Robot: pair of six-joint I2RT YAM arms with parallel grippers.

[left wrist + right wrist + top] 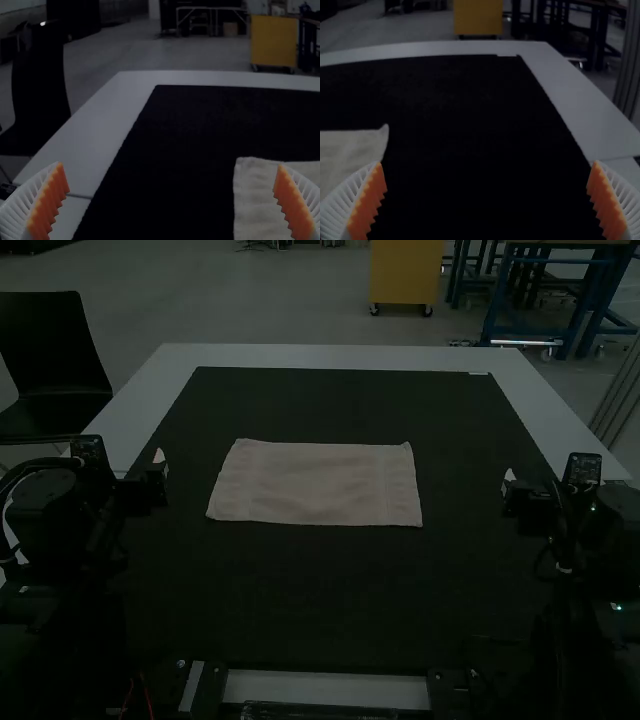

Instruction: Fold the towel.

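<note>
Towel (315, 485) lies flat as a neat rectangle across the middle of the dark mat (320, 590), a little nearer the left arm's side in the high view. Whether it already has a fold in it, I cannot tell; the corners are spread out, so I judge most or all of the folding is left.

Nearest, a broad band of mat runs from the table's near edge to the towel's near long edge, room enough to bring a fold forward. Left gripper (170, 167) and right gripper (488, 163) flank the towel, well apart from it, each with fingers wide open and holding nothing. More mat separates the right gripper from the towel's short edge than the left.

Farther off, the far right corner rises slightly, perhaps an easy pinch. Past it, mat reaches toward the white table (320, 357) border, leaving space for arms to swing.
</note>
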